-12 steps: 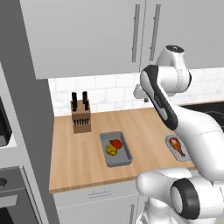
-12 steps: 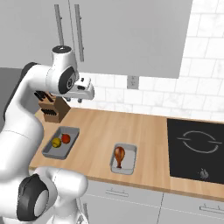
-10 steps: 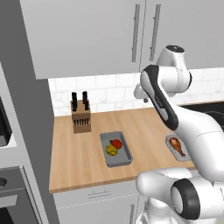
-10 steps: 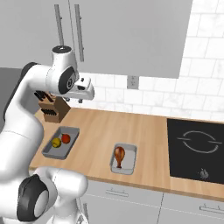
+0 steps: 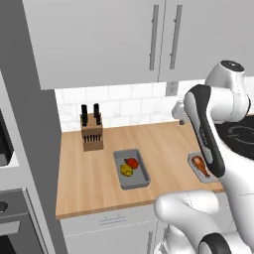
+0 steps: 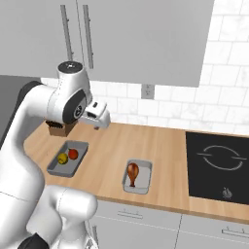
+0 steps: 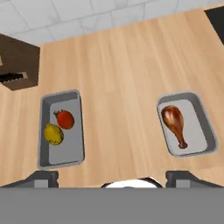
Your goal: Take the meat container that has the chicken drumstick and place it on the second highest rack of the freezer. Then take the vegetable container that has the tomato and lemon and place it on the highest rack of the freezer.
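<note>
The meat container [image 7: 187, 148] is a small light-grey tray on the wooden counter, holding the reddish-brown chicken drumstick [image 7: 175, 120]. The vegetable container [image 7: 61, 162], darker and longer, lies to its left with the tomato [image 7: 64, 119] and lemon [image 7: 53, 133] inside. My gripper [image 7: 113, 178] hangs high above the counter between the two trays, open, its fingertips [image 7: 41, 177] wide apart with nothing between them. From the right base view the gripper [image 6: 98, 124] is up near the wall, the meat container [image 6: 144, 170] below and right, the vegetable container [image 6: 58, 170] below and left. The freezer is out of view.
A wooden knife block [image 5: 92, 133] stands at the back of the counter near the wall. A black cooktop [image 6: 221, 158] lies right of the meat tray. Wall cabinets [image 5: 158, 39] hang overhead. A tall grey panel [image 5: 30, 124] bounds the counter's left end.
</note>
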### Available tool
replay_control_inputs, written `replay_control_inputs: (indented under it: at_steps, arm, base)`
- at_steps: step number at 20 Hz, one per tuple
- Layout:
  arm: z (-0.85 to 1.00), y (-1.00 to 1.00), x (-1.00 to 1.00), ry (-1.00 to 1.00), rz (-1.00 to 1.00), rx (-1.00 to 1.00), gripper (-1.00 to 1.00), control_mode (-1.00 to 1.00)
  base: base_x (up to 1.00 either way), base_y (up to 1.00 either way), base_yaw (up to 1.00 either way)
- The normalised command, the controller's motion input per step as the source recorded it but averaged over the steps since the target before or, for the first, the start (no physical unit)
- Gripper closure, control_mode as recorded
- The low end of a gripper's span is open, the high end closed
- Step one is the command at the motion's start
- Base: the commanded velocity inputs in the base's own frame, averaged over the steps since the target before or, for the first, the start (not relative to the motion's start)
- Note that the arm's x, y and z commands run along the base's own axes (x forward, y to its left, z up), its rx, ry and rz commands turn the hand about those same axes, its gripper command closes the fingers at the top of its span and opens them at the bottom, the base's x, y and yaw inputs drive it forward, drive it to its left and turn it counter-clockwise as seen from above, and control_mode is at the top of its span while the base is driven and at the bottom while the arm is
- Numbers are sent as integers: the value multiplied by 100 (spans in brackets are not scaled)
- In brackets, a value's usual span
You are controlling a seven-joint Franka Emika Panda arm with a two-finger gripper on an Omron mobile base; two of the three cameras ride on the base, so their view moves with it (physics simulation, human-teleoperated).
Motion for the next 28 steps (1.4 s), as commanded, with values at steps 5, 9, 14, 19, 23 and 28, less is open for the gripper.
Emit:
replay_control_inputs:
  at_steps: [5,9,14,19,23,28]
  arm:
    - [-6,-34,-47,-1,-49,13,-100,-100]
    - [-2,-49,-36,1,-44,22,-100,-100]
    - [-17,-51,-7,12,-39,17,-100,-100]
    - [-56,-42,7,30,-22,1,-100,-100]
    - [-66,-52,32,42,-13,11,-100,-100]
    - [-41,-44,21,33,-18,19,-100,-100]
  base:
    - [0,0,0]
    - [0,0,0]
    - [0,0,0]
    - [0,0,0]
    - [0,0,0]
    - [0,0,0]
